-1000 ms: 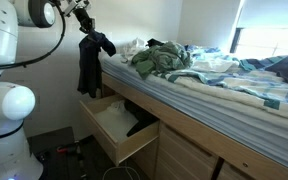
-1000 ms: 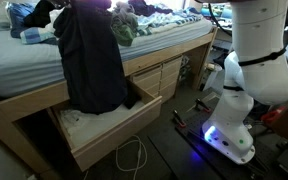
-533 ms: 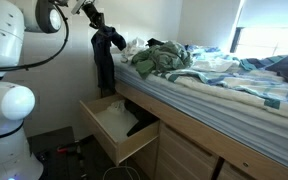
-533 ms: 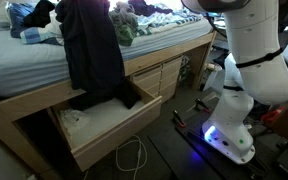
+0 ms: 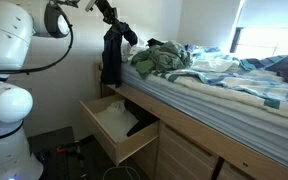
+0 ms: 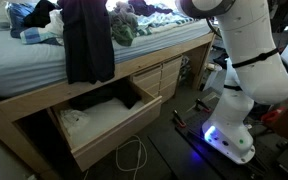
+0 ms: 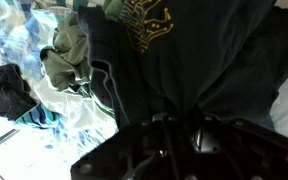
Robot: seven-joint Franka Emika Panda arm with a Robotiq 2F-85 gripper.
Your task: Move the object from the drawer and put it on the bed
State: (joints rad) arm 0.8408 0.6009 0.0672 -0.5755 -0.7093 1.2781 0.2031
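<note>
Bedroom corner: a light-wood bed [image 5: 234, 95] with striped bedding, and an open drawer [image 5: 114, 138] beneath it. The black garment [image 5: 111, 60] hangs full length beside the bed's edge, clear of the drawer. It is judged light, limp and unbreakable, though it is likely to drape and snag. A bunched fold near its top is the sound hold. The fingers [image 7: 164, 125] are clamped narrow on such a fold. The arm is raised high, wrist reaching toward the mattress.

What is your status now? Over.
Gripper shut on black garment. Garment hangs above open drawer, not yet on bed. Green-grey garment piled on bed near the edge.
</note>
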